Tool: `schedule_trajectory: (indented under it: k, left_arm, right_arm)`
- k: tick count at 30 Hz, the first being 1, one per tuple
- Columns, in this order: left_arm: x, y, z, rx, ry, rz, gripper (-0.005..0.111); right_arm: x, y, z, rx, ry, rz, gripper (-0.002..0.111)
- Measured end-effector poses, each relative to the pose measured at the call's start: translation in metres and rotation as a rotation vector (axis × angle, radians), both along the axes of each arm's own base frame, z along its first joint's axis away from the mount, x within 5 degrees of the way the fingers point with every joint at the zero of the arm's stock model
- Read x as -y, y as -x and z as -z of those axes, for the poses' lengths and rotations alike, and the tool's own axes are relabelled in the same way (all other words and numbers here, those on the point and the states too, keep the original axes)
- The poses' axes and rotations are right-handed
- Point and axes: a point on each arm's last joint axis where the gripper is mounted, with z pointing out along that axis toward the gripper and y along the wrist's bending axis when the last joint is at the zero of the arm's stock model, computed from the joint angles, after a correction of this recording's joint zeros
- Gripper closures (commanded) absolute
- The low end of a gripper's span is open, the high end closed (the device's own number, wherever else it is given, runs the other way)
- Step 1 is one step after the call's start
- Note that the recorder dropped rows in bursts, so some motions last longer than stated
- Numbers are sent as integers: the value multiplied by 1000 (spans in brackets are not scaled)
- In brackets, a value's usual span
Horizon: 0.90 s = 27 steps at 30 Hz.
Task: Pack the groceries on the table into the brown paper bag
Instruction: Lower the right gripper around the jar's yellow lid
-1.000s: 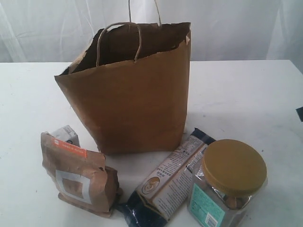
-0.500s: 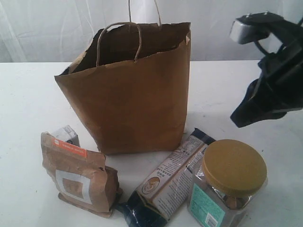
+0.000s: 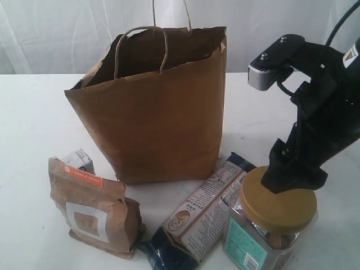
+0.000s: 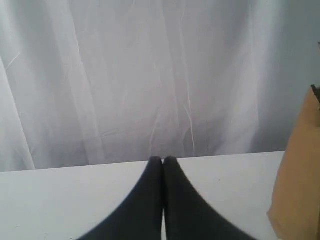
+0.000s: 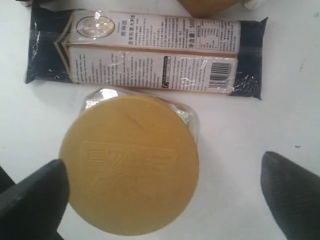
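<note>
A plain white table (image 3: 34,112) runs back to a white curtain (image 3: 56,34). The brown paper bag (image 3: 152,112) stands open mid-table. In front of it, the right gripper (image 5: 162,185) hangs over the big gold-lidded clear jar (image 3: 270,225), jaws spread wide, gripping nothing. The left gripper (image 4: 163,162) is pressed closed, empty.

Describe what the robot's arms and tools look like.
Right arm: matte black and blocky, carrying a silver-grey camera box, a thin black cable and a small white label. Right tool and left tool: plain black fingers, tapering to rounded tips.
</note>
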Motion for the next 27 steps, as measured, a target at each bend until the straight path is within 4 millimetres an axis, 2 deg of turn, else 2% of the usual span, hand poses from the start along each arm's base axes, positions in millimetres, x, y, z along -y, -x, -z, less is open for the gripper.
schedule_trajectory:
  k: [3,9,18,27]
  left_arm:
    - [-2,-1,6,-23,2,-28,107]
    - [2,-6,35,-104,35,20,107]
    - [8,-7,45,-126,30,82,107]
    - [8,-7,46,-129,33,84,107]
  right_arm:
    - [-5,-3,6,-42,-29,3,5]
    - [-9,-9,14,-80,-25,3,5]
    - [-12,-17,26,-119,-4,-2,5]
    - [-13,-19,26,-101,-14,5,5]
